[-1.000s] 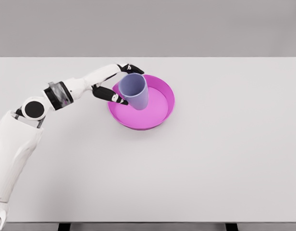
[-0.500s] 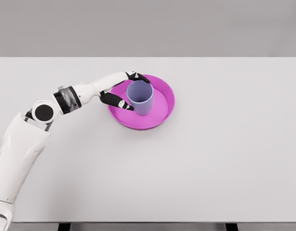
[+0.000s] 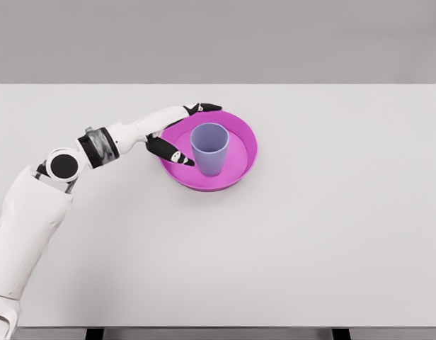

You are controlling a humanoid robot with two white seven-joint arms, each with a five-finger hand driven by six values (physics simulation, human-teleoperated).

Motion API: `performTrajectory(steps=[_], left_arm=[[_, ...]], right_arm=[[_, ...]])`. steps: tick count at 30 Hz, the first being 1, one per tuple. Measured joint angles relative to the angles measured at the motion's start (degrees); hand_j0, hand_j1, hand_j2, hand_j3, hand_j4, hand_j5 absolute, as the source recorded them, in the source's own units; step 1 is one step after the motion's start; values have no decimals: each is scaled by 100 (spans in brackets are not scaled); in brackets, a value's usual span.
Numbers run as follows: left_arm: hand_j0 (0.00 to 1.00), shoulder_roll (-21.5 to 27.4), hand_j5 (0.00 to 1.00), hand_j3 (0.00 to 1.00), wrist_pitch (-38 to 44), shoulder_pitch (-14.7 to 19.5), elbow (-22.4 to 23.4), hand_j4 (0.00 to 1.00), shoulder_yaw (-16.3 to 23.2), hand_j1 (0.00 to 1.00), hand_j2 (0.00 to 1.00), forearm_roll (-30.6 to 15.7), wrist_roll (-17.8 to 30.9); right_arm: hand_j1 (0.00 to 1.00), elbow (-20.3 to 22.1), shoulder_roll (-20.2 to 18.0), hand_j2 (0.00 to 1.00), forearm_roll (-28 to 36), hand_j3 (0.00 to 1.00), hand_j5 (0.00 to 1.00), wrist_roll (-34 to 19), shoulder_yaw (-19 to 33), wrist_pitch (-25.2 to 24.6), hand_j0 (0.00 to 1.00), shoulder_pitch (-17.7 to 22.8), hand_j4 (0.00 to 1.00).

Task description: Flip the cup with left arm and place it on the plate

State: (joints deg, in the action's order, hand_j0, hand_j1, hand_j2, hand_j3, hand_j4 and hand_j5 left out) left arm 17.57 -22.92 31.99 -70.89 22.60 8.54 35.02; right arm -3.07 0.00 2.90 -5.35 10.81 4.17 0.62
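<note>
Cup (image 3: 209, 148) upright, mouth up, inside plate (image 3: 245, 134). Left hand (image 3: 181, 134) just beside cup, fingers spread, holding nothing. Looks rigid, light, smooth-walled; regrasp mid-wall if needed.

Cup (image 3: 209, 148) stands upright in the plate (image 3: 243, 161) — left hand (image 3: 177, 132) crowds its left side; the right side and above are open.

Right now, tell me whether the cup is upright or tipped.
Upright. The cup stands inside the plate, its open mouth facing up. The left hand has its fingers spread beside it.
</note>
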Motion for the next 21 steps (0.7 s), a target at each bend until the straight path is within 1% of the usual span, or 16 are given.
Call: performTrajectory(steps=[4,9,12,13,15,16,18,21], left_arm=[[100,122,100,100,-4,-44,-19,100,-10,100,100,-46,0],[100,574,100,100,-72,-105,-96,100,-91,100,100,-81,0],[100,1037,100,100,-326,-369,-130,100,-271,100,100,-202,1],[100,1214,100,100,-455,-600,-136,100,-359,100,100,-327,-3],[100,1551,100,100,-800,-1072,-124,100,-690,100,100,-451,2],[100,1675,100,100,-918,-1142,-119,100,-867,100,100,-500,2],[100,1869,100,100,-1063,-1160,-113,100,-1096,100,100,-567,0],[100,2014,100,100,-1162,-1151,-116,100,-1243,100,100,-574,0]], right_arm=[[100,0,0,100,0,100,100,0,0,-1,100,0,100],[100,0,0,100,0,100,100,0,0,-3,100,0,100],[100,0,0,100,0,100,100,1,0,-1,100,0,100],[100,-1,0,100,0,100,100,3,1,0,100,0,100],[100,0,0,100,0,100,100,1,0,-1,100,0,100],[100,0,0,100,0,100,100,1,0,-2,100,0,100],[100,0,0,100,0,100,100,1,0,-1,100,0,100],[100,0,0,100,0,100,100,0,0,-2,100,0,100]])
